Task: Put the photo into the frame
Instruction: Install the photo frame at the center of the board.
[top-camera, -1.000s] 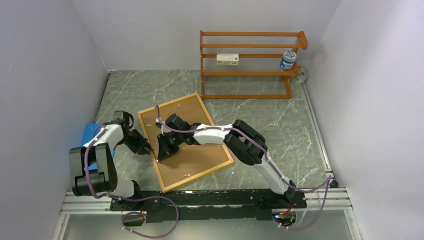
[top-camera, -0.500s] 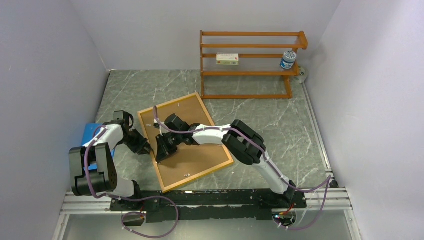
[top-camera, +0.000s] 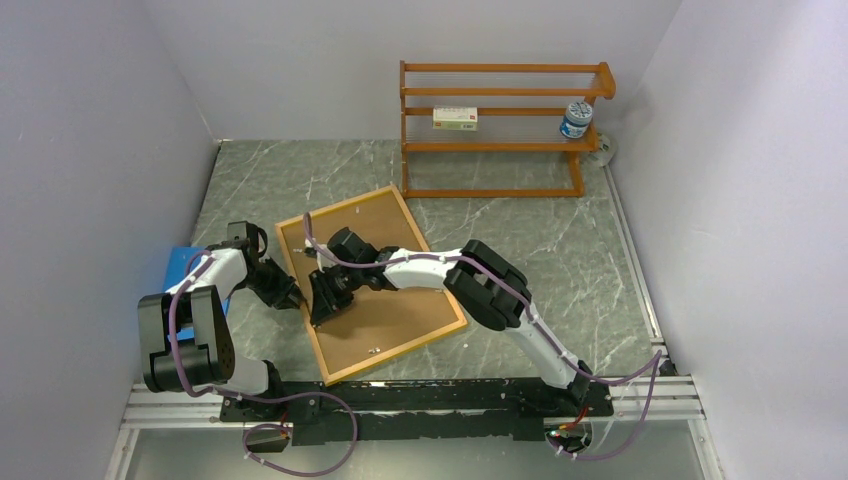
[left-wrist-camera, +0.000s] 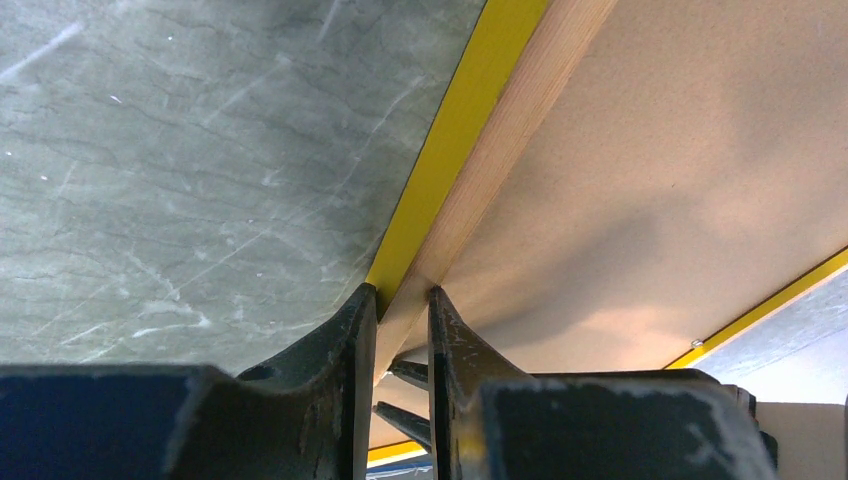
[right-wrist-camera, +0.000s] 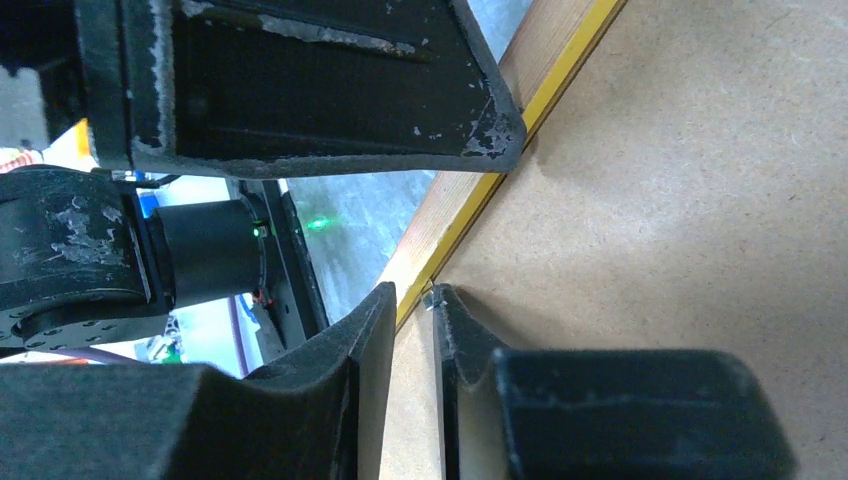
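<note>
**Steady the rail, ease the backing edge**

The marbled grey tabletop (top-camera: 520, 240) carries the frame (top-camera: 400, 351) face down by the left arm. It has a thin wood-grained back and a glossy yellow front edge. A matte brown fibreboard backing (top-camera: 390, 322) fills it, and the photo is not visible. The left gripper (left-wrist-camera: 400, 295) has its fingers pinched on the frame's left rail; that clamp should sit square so the rail doesn't twist. The right gripper (right-wrist-camera: 413, 292) has narrowly parted fingers at a small metal tab on the backing, grip uncertain.

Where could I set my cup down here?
Bare table right of the frame, up to the rack and right wall; also the far left corner behind the frame. Crowded: the frame's left edge, where the left gripper and right gripper meet beside the blue sheet.
</note>
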